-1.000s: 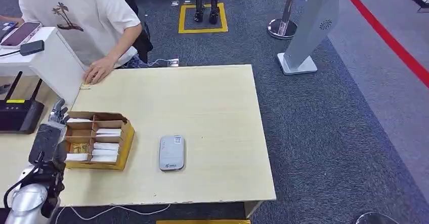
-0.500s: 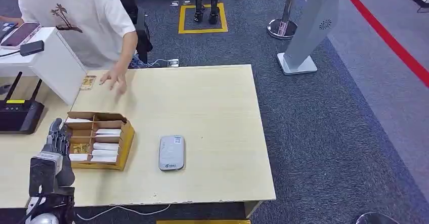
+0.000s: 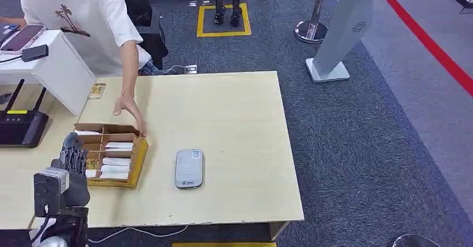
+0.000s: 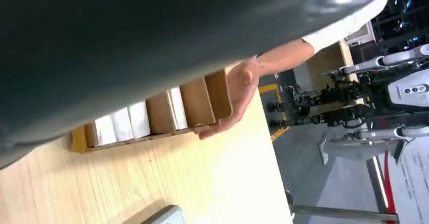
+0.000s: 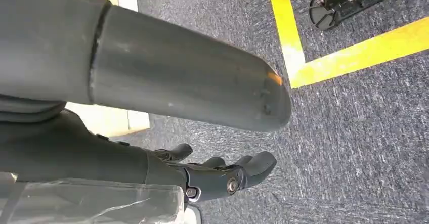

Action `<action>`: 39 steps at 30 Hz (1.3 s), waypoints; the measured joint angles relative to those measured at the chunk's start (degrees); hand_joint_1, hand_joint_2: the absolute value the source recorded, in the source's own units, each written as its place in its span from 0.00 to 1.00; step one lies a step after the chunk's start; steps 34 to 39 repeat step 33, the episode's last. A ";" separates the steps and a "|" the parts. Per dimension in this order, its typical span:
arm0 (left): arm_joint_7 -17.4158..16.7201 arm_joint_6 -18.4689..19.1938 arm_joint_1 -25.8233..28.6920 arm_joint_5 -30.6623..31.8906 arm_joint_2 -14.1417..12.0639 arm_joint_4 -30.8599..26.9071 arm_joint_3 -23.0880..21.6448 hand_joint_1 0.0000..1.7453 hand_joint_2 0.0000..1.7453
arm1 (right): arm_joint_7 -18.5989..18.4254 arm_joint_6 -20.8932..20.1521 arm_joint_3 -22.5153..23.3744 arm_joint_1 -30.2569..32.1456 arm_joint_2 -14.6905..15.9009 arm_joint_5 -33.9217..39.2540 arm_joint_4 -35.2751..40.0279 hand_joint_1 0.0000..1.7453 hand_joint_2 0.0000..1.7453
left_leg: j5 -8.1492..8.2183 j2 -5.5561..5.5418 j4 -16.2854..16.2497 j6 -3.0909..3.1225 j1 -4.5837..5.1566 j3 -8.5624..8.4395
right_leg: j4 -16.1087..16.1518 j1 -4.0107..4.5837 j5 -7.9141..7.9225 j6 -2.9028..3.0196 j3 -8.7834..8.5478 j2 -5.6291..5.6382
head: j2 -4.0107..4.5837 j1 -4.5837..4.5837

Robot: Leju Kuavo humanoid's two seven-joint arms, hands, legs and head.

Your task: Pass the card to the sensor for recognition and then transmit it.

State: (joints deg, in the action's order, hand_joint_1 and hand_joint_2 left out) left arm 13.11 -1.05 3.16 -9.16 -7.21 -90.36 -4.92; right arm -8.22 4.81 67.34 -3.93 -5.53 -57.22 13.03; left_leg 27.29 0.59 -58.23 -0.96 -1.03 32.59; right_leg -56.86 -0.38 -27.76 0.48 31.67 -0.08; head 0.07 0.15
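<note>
A person in a white T-shirt (image 3: 83, 18) leans over the far left corner of a pale wooden table (image 3: 234, 124). A black router (image 3: 21, 125) sits on a side surface at left, while a grey stand (image 3: 341, 32) rises on carpet to the right of a yellow floor marking (image 3: 223, 19).

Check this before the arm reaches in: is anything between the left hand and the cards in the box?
No. A person's hand rests at the far corner of the cardboard box. The left hand hovers at its opposite side, beside the white cards.
</note>
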 joint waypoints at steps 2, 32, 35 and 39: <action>0.00 0.20 0.00 -0.09 0.00 0.00 0.00 0.00 0.00 | 0.00 0.00 0.07 0.00 0.00 0.00 0.00 0.00 0.00 | 0.00 0.00 0.00 0.00 0.00 0.00 | 0.00 0.00 0.00 0.00 0.00 0.00 | 0.00 0.00; 0.02 2.05 -0.33 4.07 -0.33 -0.17 -0.48 0.00 1.00 | 0.07 0.20 0.74 0.01 -0.48 -0.22 0.00 0.00 0.00 | 0.00 0.00 0.00 0.00 0.00 -0.01 | 0.00 0.00 0.00 0.00 0.01 0.01 | 0.00 0.00; 0.02 2.05 -0.37 4.07 -0.33 -0.17 -0.50 0.00 1.00 | 0.09 0.20 0.74 0.02 -0.48 -0.28 0.00 0.00 0.00 | 0.00 0.00 0.00 0.00 0.00 -0.01 | 0.00 0.00 0.00 0.00 0.01 0.01 | 0.00 0.00; 0.02 2.05 -0.37 4.07 -0.33 -0.17 -0.50 0.00 1.00 | 0.09 0.20 0.74 0.02 -0.48 -0.28 0.00 0.00 0.00 | 0.00 0.00 0.00 0.00 0.00 -0.01 | 0.00 0.00 0.00 0.00 0.01 0.01 | 0.00 0.00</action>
